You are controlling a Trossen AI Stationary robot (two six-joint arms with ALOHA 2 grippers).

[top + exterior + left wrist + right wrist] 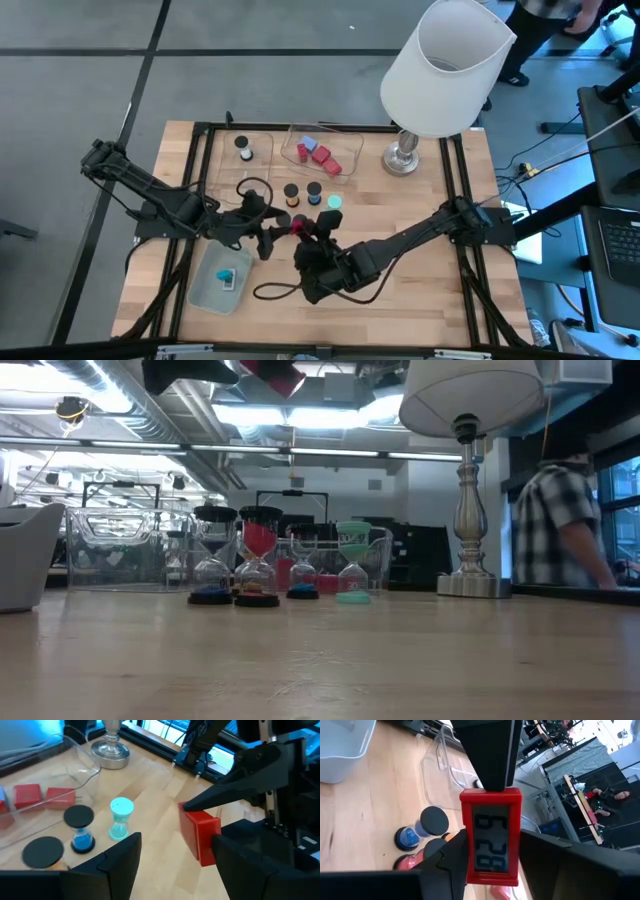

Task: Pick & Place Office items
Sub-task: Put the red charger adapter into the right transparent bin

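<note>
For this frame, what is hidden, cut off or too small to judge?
- Low view: the right gripper and its red digital timer are cut off by the top edge.
- High view: the timer is mostly hidden under both grippers.
- High view: contents of the pale green tray are too small to identify.

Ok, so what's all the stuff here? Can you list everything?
table: one, light wood, under everything
lamp: one, white shade, silver foot, back right
clear trays: two, see-through, back middle and back left
blocks: a few, red and blue, in the middle clear tray
sand timers: at least four, mostly black caps, one teal, middle of table; one apart, back left
green tray: one, pale green, front left
teal piece: one, inside the green tray
red clock: one, red, held up over the middle
person: one, checked shirt, beyond the table
left claw: open, beside the red clock
right claw: shut on the red clock
</note>
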